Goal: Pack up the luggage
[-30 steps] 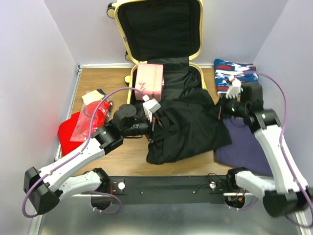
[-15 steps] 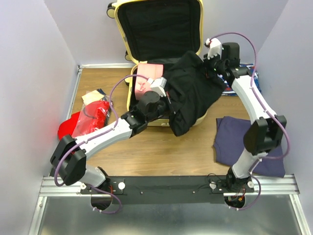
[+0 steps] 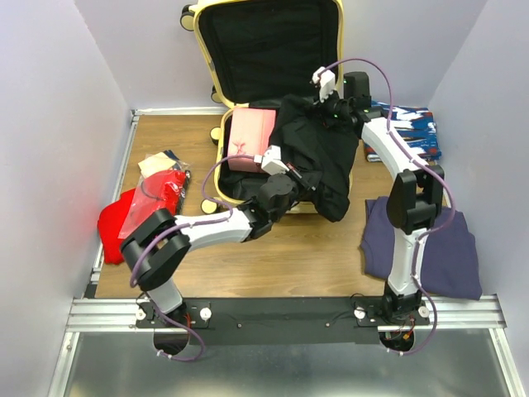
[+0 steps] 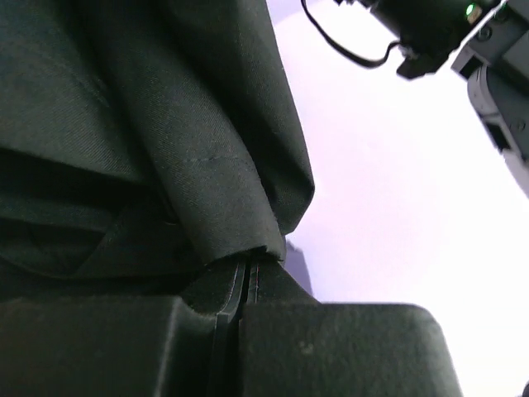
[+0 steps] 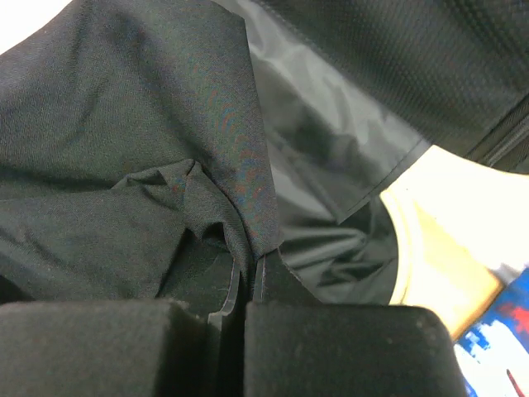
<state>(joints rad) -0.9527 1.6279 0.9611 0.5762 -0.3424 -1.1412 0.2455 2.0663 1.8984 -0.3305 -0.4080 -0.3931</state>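
- The luggage (image 3: 264, 50) stands open at the far edge of the tabletop (image 3: 281, 256). Its lid is upright against the back wall and its lower half lies flat in front of the lid.
- A black garment (image 3: 318, 157) is spread over the right part of the lower half. Its near edge hangs over the front rim.
- The left hand (image 4: 248, 273) is pinched tight on a fold at the garment's near side.
- The right hand (image 5: 246, 279) is likewise clamped on a fold of the garment, up near the lid's hinge.
- A pink pouch (image 3: 250, 139) sits in the left part of the lower half, just beside the garment.
- On the tabletop to the right lie a purple garment (image 3: 450, 248) and a blue patterned cloth (image 3: 417, 132).
- To the left lie a red cloth (image 3: 116, 223) and a clear packet (image 3: 157, 198).
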